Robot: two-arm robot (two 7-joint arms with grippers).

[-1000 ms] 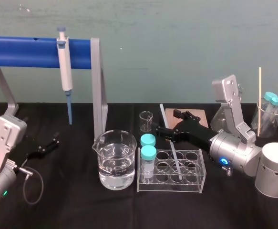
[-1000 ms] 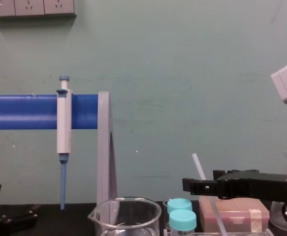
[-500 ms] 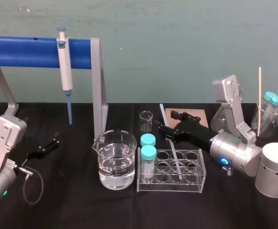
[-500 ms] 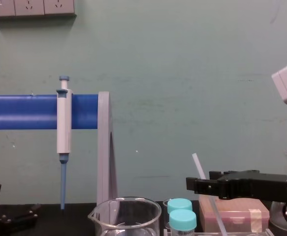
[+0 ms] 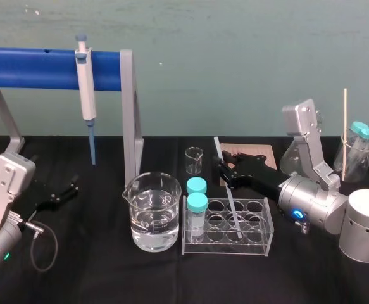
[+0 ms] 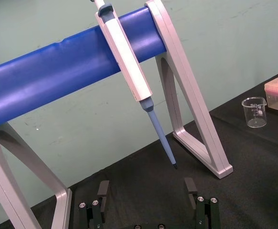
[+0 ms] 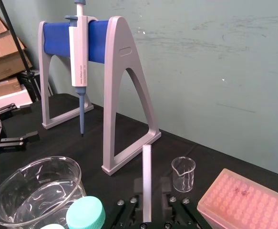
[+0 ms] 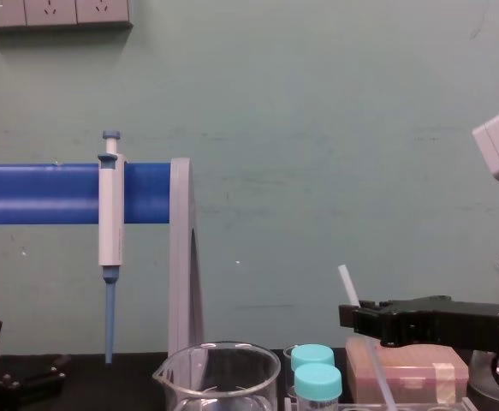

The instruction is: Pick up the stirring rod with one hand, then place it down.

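The black table (image 5: 95, 272) spans my whole workspace. On its left side is a stand (image 5: 128, 114) with grey legs and a blue crossbar. A white-and-blue pipette (image 5: 85, 95) hangs from that bar, tip down. My left gripper (image 5: 64, 192) rests low over the table near the stand's foot. Its fingers (image 6: 103, 187) are spread wide with nothing between them.

In the middle sits a glass beaker (image 5: 152, 212) partly filled with water. Just to its right is a clear rack (image 5: 260, 244) with round wells. Two teal-capped vials (image 5: 197, 202) stand in the leftmost wells. Behind the rack are a small beaker (image 5: 194, 160), empty, and a pink box (image 5: 263, 152).

The stirring rod (image 5: 217, 151) has its lower end in one of the rack's middle wells. It leans back toward the wall, and its top rises well above the vial caps. My right gripper (image 5: 225, 172) reaches in level from the right, above the rack, and meets the rod partway up. My fingers (image 7: 138, 187) there are drawn close, one on each side of the rod. In the right wrist view one finger lies against the rod and a thin gap shows on the other side. So I straddle the rod without clamping it.
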